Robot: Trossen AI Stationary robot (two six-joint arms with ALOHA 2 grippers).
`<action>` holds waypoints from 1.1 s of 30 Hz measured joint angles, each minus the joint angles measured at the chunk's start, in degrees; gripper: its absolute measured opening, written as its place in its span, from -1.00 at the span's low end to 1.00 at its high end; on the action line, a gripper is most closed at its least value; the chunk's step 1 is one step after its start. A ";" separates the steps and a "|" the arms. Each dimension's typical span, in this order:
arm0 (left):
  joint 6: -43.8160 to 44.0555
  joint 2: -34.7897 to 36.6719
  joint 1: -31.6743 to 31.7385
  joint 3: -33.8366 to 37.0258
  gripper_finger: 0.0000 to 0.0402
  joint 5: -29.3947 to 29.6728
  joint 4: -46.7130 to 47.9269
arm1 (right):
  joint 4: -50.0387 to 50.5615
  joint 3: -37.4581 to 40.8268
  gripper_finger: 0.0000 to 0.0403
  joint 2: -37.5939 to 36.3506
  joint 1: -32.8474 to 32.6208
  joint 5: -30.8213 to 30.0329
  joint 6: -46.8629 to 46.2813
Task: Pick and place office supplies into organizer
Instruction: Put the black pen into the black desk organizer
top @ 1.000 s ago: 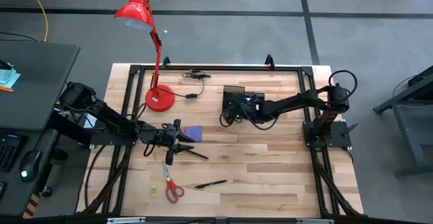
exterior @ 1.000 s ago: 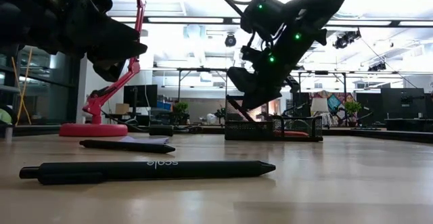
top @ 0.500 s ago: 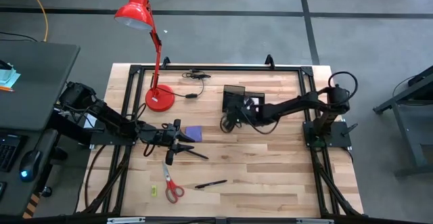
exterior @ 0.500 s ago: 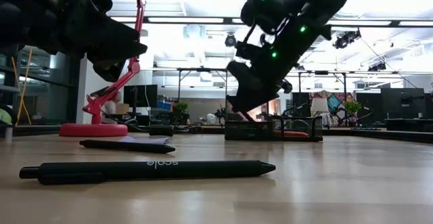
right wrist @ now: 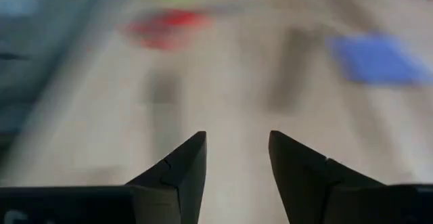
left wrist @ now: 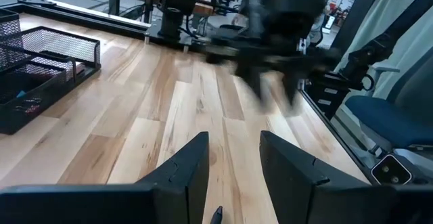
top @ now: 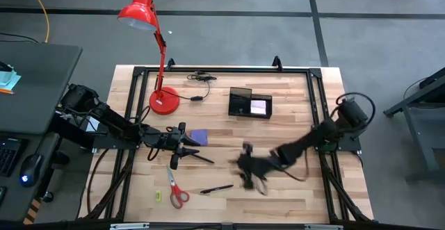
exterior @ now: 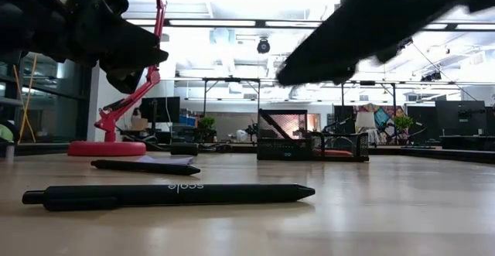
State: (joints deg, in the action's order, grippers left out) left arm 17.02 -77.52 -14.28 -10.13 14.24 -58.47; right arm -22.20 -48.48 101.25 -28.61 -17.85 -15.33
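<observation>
The black mesh organizer (top: pixel 250 103) stands at the table's far middle, with a pale pad (top: pixel 259 107) lying in one compartment. A purple note pad (top: pixel 199 137) lies flat by my left gripper (top: pixel 186 145), which hovers open above a black pen (top: pixel 201 158). Toward the near edge lie red-handled scissors (top: pixel 177 192), another black pen (top: pixel 217 188) and a tiny yellow-green piece (top: pixel 158 196). My right gripper (top: pixel 250 173) is blurred, above the table just right of that pen. In its wrist view it (right wrist: pixel 237 149) is open with nothing between the fingers.
A red desk lamp (top: pixel 165 99) stands on its round base at the far left. A black cable (top: pixel 201 77) lies along the far edge. Bare wood lies to the right of the organizer and along the near right.
My right gripper has swung fast from over the organizer toward the table's near edge. It now hangs blurred near the front pen. The organizer, which it covered before, now shows whole.
</observation>
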 joint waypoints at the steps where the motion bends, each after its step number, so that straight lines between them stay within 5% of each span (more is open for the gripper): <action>1: 0.00 -0.02 0.00 0.01 -0.41 0.00 -0.01 | -6.09 2.22 -0.24 0.00 -1.50 2.32 1.36; 5: 0.02 0.00 0.02 0.02 -0.42 0.00 -0.03 | -27.52 11.69 -0.24 0.00 -5.68 4.34 4.98; 10: -0.01 -0.02 0.00 0.01 -0.42 0.66 -0.05 | -40.09 18.76 -0.24 0.00 -8.19 3.11 5.08; 17: -0.01 -0.02 0.01 0.02 -0.41 0.96 0.23 | -30.40 18.49 -0.23 0.11 -8.45 -11.84 -11.61; 33: -0.04 0.01 0.00 0.00 -0.42 0.92 0.69 | -32.60 5.11 -0.21 17.96 -7.65 -8.26 0.51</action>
State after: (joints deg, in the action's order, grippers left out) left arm 16.98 -77.52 -14.27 -10.13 15.16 -57.78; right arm -54.80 -43.37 119.21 -36.26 -26.11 -14.81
